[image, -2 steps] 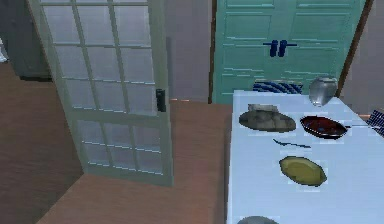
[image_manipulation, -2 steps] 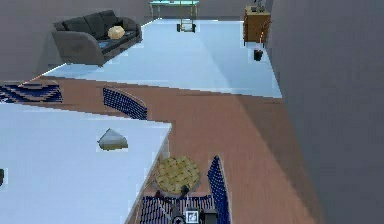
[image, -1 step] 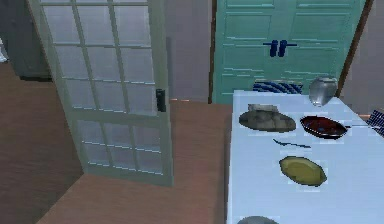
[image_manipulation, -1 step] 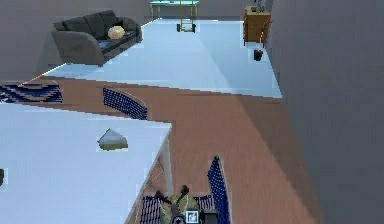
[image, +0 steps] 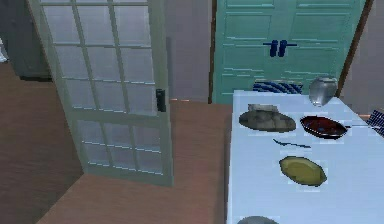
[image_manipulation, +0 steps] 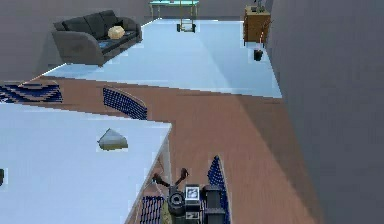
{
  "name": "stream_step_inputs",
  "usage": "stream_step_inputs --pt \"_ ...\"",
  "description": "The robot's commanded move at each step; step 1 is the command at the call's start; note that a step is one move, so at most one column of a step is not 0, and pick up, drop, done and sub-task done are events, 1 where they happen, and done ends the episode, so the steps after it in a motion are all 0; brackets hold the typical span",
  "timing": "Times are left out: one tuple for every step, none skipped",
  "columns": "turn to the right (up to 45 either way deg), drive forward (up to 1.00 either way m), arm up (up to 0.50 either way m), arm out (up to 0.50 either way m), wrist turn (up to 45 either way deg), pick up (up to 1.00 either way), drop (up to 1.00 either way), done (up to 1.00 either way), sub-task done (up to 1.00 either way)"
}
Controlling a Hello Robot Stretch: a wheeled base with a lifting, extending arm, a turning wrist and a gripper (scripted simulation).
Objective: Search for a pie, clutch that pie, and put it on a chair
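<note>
On the white table (image: pixel 250 180) at the forward view's right lie a round tan-brown mound (image: pixel 267 120) and, nearer, a flat yellow-olive disc on a plate (image: pixel 302 170); either could be the pie. A blue-striped chair (image: pixel 277 88) stands behind that table. In the arm side view, my gripper (image_manipulation: pixel 170 181) pokes up at the bottom edge beside the white table's corner (image_manipulation: pixel 150 150). Its fingers stand against bare wooden floor and it holds nothing. Blue chairs (image_manipulation: pixel 125 102) (image_manipulation: pixel 218 182) flank it. A pale wedge-shaped thing (image_manipulation: pixel 112 140) lies on the tabletop.
A glass-paned door (image: pixel 110 90) stands ajar at the left, with teal double doors (image: pixel 285 45) behind the table. The table also carries a dark red dish (image: pixel 323 125), a glass vessel (image: pixel 322 92) and a dark utensil (image: pixel 290 144). Far out are a dark sofa (image_manipulation: pixel 95 35) and a wooden cabinet (image_manipulation: pixel 256 22).
</note>
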Motion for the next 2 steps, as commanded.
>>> stream_step_inputs --pt "0.0 0.00 0.00 -0.08 0.0 0.00 0.00 0.00 0.00" --pt "0.0 0.00 0.00 0.00 0.0 0.00 0.00 1.00 0.00"
